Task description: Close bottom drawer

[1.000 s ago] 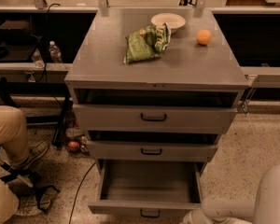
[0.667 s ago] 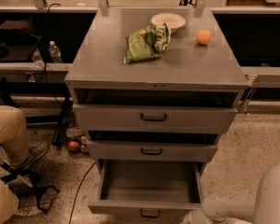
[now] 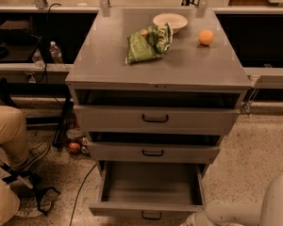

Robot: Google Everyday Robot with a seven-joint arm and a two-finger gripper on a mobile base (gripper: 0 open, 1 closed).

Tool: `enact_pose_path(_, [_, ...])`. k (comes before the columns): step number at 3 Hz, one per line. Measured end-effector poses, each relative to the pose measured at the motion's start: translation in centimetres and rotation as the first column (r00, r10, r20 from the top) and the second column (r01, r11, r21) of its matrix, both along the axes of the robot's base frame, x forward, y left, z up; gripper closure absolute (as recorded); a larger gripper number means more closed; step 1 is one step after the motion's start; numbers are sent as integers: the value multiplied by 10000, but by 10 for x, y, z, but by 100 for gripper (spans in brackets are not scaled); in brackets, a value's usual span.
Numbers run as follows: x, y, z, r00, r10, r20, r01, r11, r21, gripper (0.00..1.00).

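Work remains: shallow grey metal bottom drawer (image 3: pixel 151 210), black loop handle (image 3: pixel 151 215), stands pulled well out under the grey cabinet (image 3: pixel 155 67). White-armed gripper (image 3: pixel 192 220) sits low by its right front corner; open or closed, cannot tell. Whole push pending.
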State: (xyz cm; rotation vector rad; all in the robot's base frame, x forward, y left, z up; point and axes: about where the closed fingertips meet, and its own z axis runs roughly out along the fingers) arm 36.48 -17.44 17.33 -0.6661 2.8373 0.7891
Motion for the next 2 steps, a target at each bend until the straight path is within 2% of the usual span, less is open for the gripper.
enact_pose_path(1, [26,-4,-17,9976,-310,621,302,9994,141,100])
enact_pose_path(2, [49,-2,-22,9872,-467,1527,431,9987,266,100])
